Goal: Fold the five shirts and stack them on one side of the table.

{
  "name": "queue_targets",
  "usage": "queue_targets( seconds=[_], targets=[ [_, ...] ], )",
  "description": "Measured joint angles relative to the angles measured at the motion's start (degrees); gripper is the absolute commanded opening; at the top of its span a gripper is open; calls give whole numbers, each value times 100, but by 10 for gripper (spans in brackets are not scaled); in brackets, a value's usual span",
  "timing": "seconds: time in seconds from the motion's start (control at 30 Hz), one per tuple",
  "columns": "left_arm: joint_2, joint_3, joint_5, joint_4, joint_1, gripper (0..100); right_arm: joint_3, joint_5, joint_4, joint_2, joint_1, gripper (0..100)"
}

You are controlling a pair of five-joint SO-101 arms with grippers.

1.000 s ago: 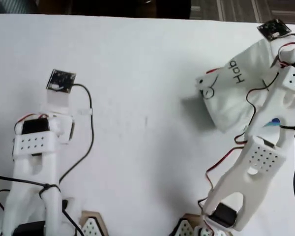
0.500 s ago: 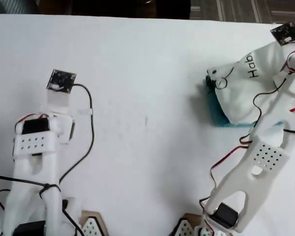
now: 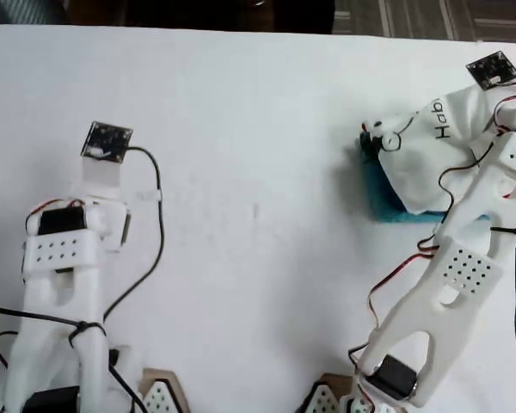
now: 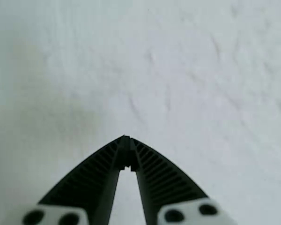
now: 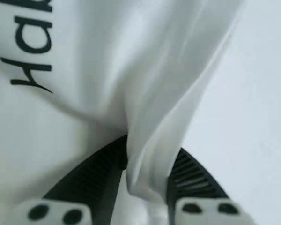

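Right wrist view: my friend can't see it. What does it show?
A bunched white shirt with black letters has one fold pinched between the right gripper's two dark fingers. The white table lies beyond it.

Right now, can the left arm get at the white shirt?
Probably not. The left gripper sits shut over the table on its own side; the white shirt is far across, pinched in the right gripper. Nothing blocks it, just distance.
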Motion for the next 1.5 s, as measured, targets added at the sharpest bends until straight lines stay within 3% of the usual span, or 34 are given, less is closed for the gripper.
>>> queue_targets(
  seconds=[0.2, 0.27, 0.37, 0.53, 0.73, 1.07, 1.3, 1.5],
  targets=[
    [0, 0, 0, 0, 0, 27, -501, -88, 88, -105, -18, 193],
    [0, 0, 0, 0, 0, 27, -738, -378, 88, -264, -70, 166],
    [0, 0, 0, 0, 9, 27, -1143, -1037, 88, -492, -211, 16],
    [0, 0, 0, 0, 9, 27, -1336, -1908, 88, -651, -826, 16],
    [0, 0, 0, 0, 0, 27, -941, -2022, 26, -202, -1371, 20],
    [0, 0, 0, 0, -325, 27, -932, -2031, -730, 967, -695, 20],
    [0, 237, 0, -35, -343, 27, -932, -2057, -563, 747, -756, 20],
    [0, 290, 0, -79, -352, 27, -932, -2057, -88, -571, -835, 24]
  ],
)
